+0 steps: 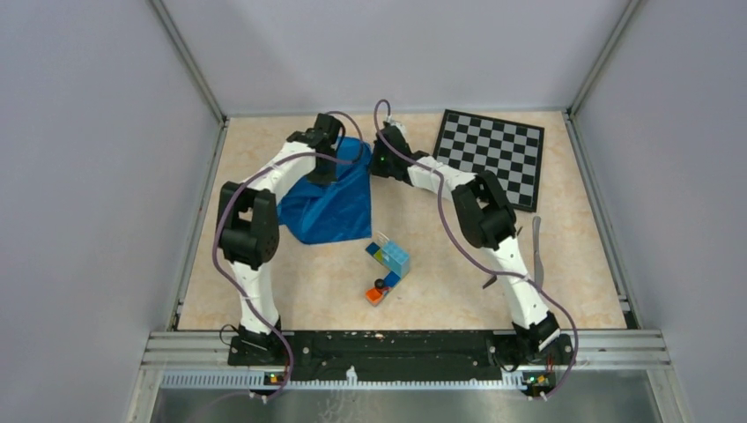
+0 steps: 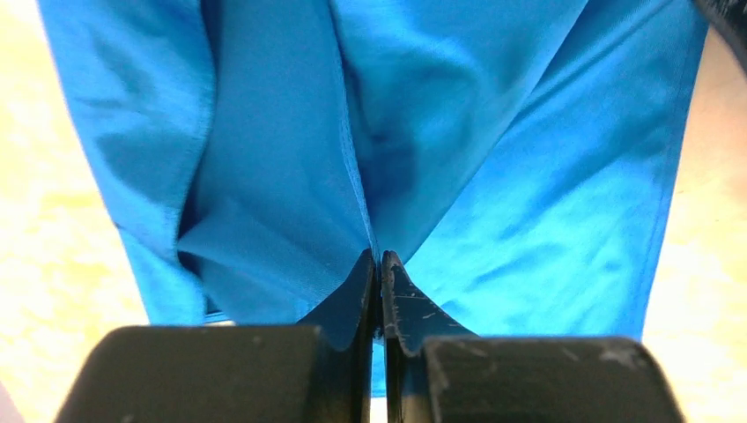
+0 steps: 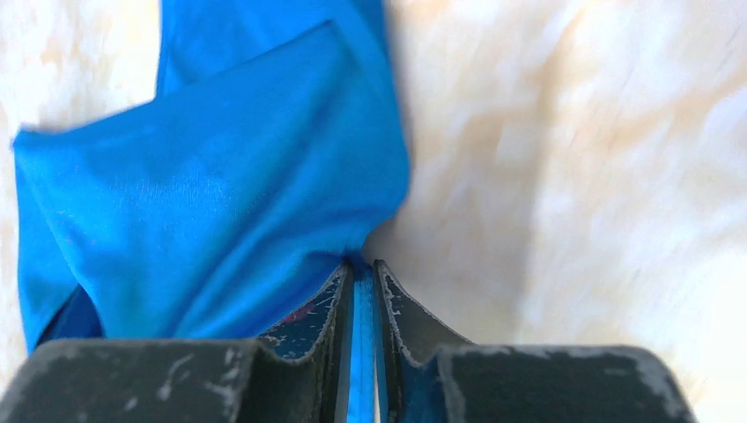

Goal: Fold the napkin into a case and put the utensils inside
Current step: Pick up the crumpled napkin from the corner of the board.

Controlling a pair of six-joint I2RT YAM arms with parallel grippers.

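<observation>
The bright blue napkin (image 1: 330, 203) lies bunched at the back left of the table, its far edge lifted. My left gripper (image 1: 324, 166) is shut on a pinched fold of the napkin (image 2: 493, 176), fingertips (image 2: 392, 273) pressed together with cloth between them. My right gripper (image 1: 379, 161) is shut on the napkin's right corner (image 3: 220, 203); a blue strip of cloth shows between its fingers (image 3: 392, 300). Slim grey utensils (image 1: 536, 256) lie on the table right of the right arm, partly hidden by it.
A black-and-white chessboard (image 1: 493, 154) lies at the back right. A cluster of toy bricks (image 1: 388, 263) sits in the middle, just in front of the napkin. Grey walls close the table on three sides.
</observation>
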